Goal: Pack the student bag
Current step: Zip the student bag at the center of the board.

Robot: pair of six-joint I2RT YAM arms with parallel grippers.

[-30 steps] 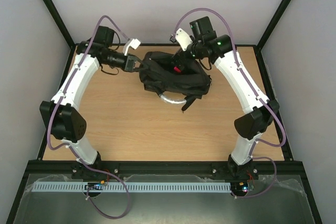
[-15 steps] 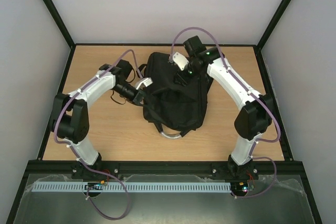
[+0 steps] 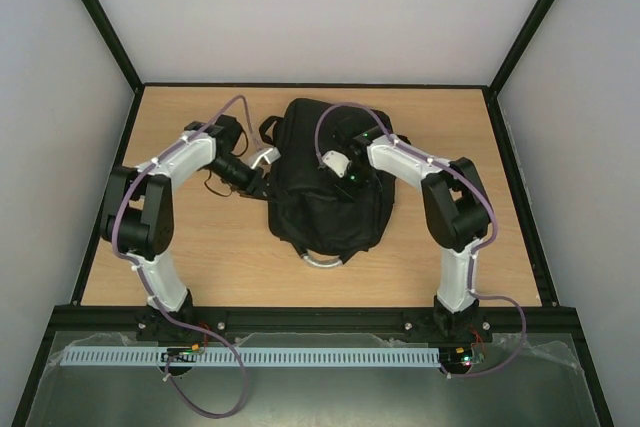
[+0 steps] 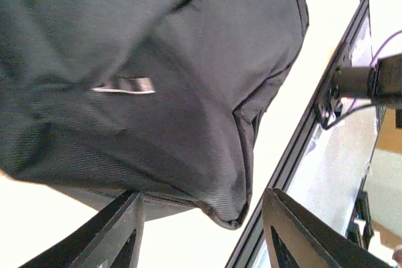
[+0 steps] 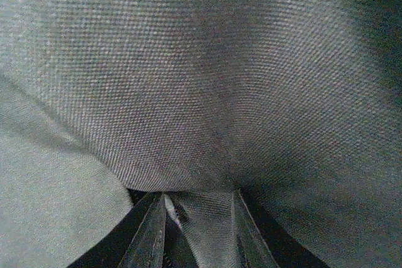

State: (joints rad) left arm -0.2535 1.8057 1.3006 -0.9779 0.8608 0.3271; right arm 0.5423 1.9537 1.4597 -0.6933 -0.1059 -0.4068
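**Black bag (image 3: 325, 187) lay mid-bench, one arm pinching its cloth**

Bare wood of the bench (image 3: 190, 247) ran along the left edge. The left gripper (image 3: 263, 164) stood at the bag's left side, its fingers (image 4: 119, 233) apart. In the wrist view a corner of the bag hung between them, unclamped. The bag lay flat, a little behind the bench's centre, with its silver loop (image 3: 325, 260) curling out toward the near edge. On top of it, just right of its middle, the right gripper (image 3: 346, 173) pressed down, fingers (image 5: 149, 230) drawn close on a pinch of fabric. Whether that pinch held a zip pull could not be told.

The step in hand looked like getting the bag closed, as nothing to pack showed on the bench. The next move probably called for the right arm to lift its pinch gently while the left took a steadying hold on the side.

Bare wood lay left, right and near of the bag. Its far end sat nearer the back edge, and the right arm was folded tight over it, with little slack.
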